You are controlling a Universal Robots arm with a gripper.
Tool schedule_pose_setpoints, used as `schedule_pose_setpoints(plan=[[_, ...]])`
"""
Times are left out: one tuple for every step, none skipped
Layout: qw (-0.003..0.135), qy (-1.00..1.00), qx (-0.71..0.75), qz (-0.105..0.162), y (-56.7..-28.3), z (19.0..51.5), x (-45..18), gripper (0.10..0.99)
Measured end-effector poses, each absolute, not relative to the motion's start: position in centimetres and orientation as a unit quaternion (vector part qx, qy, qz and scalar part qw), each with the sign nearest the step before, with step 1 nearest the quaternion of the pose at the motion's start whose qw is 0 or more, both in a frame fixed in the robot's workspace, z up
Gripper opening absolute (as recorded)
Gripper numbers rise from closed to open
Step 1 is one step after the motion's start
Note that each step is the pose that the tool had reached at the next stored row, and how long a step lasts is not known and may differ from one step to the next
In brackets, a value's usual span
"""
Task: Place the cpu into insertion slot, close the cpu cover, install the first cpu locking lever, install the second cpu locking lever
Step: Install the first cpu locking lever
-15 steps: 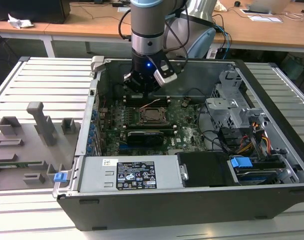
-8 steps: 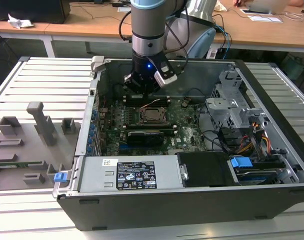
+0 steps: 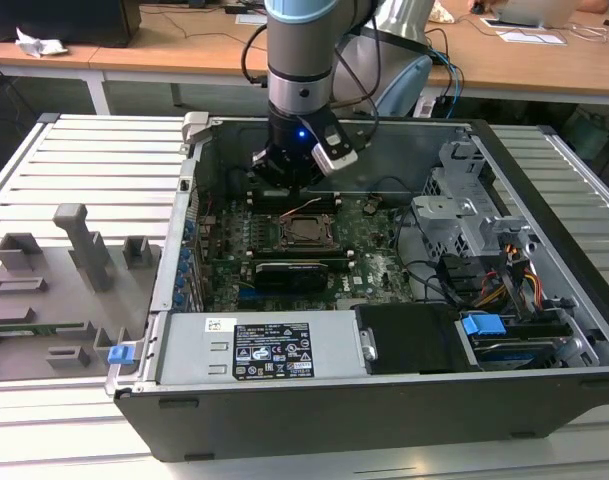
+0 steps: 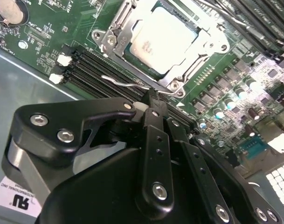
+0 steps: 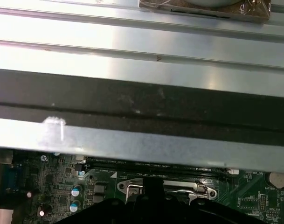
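Where the fingers come together, closed, their tips sit at a thin wire locking lever along the edge of the insertion slot. The cpu lies seated in that slot, the cpu cover framing it. Black memory slots run just beside, and the computer case walls enclose the green motherboard on the bench.

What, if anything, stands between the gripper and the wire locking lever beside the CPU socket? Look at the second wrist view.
Nothing visible does. In the second wrist view the gripper sits right at the locking lever, beside the cpu cover, which lies closed over the cpu.
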State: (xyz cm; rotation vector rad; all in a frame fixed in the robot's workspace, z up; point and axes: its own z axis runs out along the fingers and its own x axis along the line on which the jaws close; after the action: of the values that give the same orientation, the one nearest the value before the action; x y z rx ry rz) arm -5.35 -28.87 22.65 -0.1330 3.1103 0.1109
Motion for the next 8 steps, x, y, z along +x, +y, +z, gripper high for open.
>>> schedule_pose_setpoints(plan=[[0.013,0.998,-0.043,0.036,-28.75,22.57,-5.21,0.106],[0.013,0.998,-0.043,0.036,-28.7,22.56,-5.15,0.106],[0.013,0.998,-0.043,0.036,-28.66,22.56,-5.09,0.106],[0.013,0.998,-0.043,0.036,-28.62,22.55,-5.01,0.106],[0.013,0.998,-0.043,0.036,-28.59,22.54,-4.91,0.106],[0.013,0.998,-0.043,0.036,-28.57,22.53,-4.8,0.106],[0.013,0.998,-0.043,0.036,-28.57,22.53,-4.71,0.106],[0.013,0.998,-0.043,0.036,-28.56,22.52,-4.62,0.106]])
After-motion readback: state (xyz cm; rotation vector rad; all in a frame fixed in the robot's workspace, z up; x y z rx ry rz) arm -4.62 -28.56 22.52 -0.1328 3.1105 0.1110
